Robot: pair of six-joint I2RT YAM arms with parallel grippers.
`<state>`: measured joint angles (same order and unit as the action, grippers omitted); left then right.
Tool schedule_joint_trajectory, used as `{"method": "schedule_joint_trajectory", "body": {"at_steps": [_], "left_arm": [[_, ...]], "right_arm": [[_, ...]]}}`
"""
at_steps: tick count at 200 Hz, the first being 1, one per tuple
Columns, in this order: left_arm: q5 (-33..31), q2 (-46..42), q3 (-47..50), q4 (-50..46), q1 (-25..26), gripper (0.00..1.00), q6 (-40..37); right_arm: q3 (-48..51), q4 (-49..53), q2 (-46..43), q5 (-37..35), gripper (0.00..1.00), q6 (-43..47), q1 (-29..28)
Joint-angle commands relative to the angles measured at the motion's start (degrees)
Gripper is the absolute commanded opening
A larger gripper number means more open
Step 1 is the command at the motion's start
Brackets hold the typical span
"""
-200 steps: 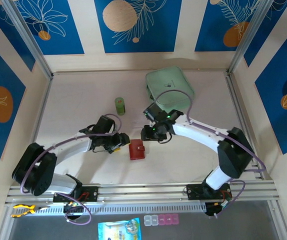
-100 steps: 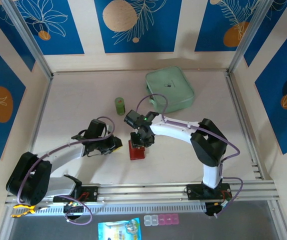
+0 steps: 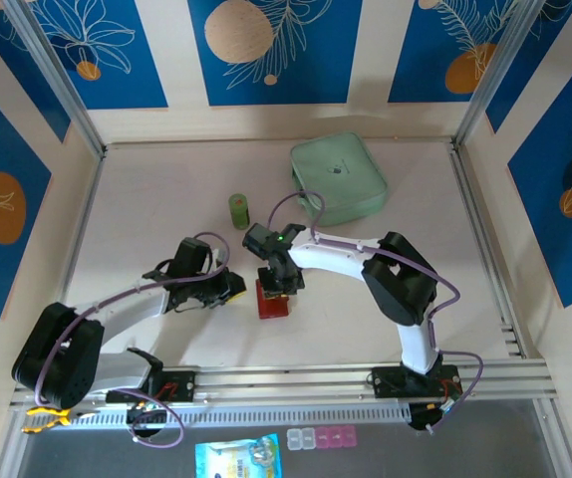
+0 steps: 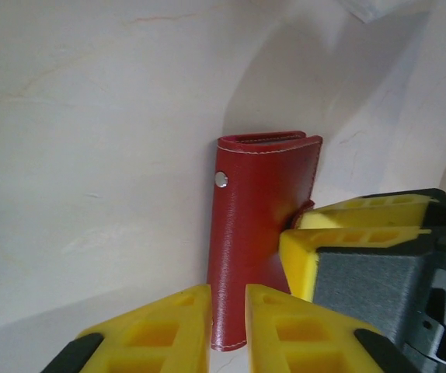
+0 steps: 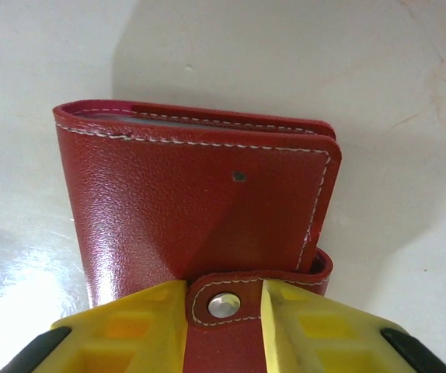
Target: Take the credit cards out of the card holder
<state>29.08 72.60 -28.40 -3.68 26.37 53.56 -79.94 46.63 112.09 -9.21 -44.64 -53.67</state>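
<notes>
The right tool [image 5: 224, 299] is closing its two yellow fingers [image 5: 122, 330] on the closure tab [image 5: 221, 334] of the card holder [image 5: 200, 210]. The fingers still stand apart at the tab, and the tab's metal button sits just between them. A small stud [image 5: 239, 176] on the red cover is apart from this button, toward 12 o'clock from it in the right wrist view. The covers of the holder lie together, and a thin greyish strip shows between them at the far edge.

The left tool [image 4: 228, 311] is almost closed, with only a narrow slit between its own yellow fingers [image 4: 153, 330]. The near edge of the card holder is just at this slit, but I cannot tell if the fingers pinch it or only stand in front of it.

From above, the card holder lies flat on the pale worktop [image 3: 146, 199], a little toward 6 o'clock from its middle. The left tool is just beside it at 9 o'clock, and the right tool stands over its 12 o'clock end. A small green cylinder [image 3: 239, 210] stands upright at 11 o'clock from the holder, well apart. A mint-green zip pouch [image 3: 338, 177] lies at 1 o'clock, near the far edge of the worktop.
</notes>
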Motion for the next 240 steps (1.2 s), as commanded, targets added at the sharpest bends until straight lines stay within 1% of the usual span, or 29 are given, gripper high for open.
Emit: {"method": "schedule_joint_trajectory", "body": {"at_steps": [1,35,74,95,100,122,141,172,240], "left_arm": [[2.5,0.9,0.8,2.6,0.1,0.17,1.5],[2.8,2.1,-0.1,4.8,1.8,0.16,3.1],[2.0,4.8,-1.5,7.6,5.0,0.14,5.4],[1.5,6.7,-2.2,9.4,6.7,0.13,6.6],[1.4,7.2,-2.4,9.8,7.1,0.13,7.0],[0.9,9.3,-3.1,11.2,8.7,0.12,8.2],[0.1,11.5,-3.4,11.3,9.7,0.11,8.4],[-0.4,14.6,-2.7,11.3,9.9,0.09,8.4],[-1.5,17.1,-1.2,9.4,9.8,0.07,7.2]], "right_arm": [[-1.0,1.1,1.4,0.7,0.29,-1.3,-0.5],[-0.3,0.4,1.1,0.7,0.22,-1.3,-0.5],[0.9,-1.1,0.0,1.3,0.14,-1.4,-0.1],[1.7,-2.1,-1.3,1.6,0.09,-1.5,0.1],[1.9,-2.3,-1.7,1.6,0.05,-1.6,0.1],[2.7,-3.3,-3.3,2.1,0.02,-1.6,0.5],[3.6,-4.1,-4.8,2.4,0.00,-1.7,0.8],[5.1,-4.1,-7.1,2.1,0.00,-1.7,1.5],[9.3,-2.8,-10.9,-0.1,0.00,-0.4,4.2]]}}
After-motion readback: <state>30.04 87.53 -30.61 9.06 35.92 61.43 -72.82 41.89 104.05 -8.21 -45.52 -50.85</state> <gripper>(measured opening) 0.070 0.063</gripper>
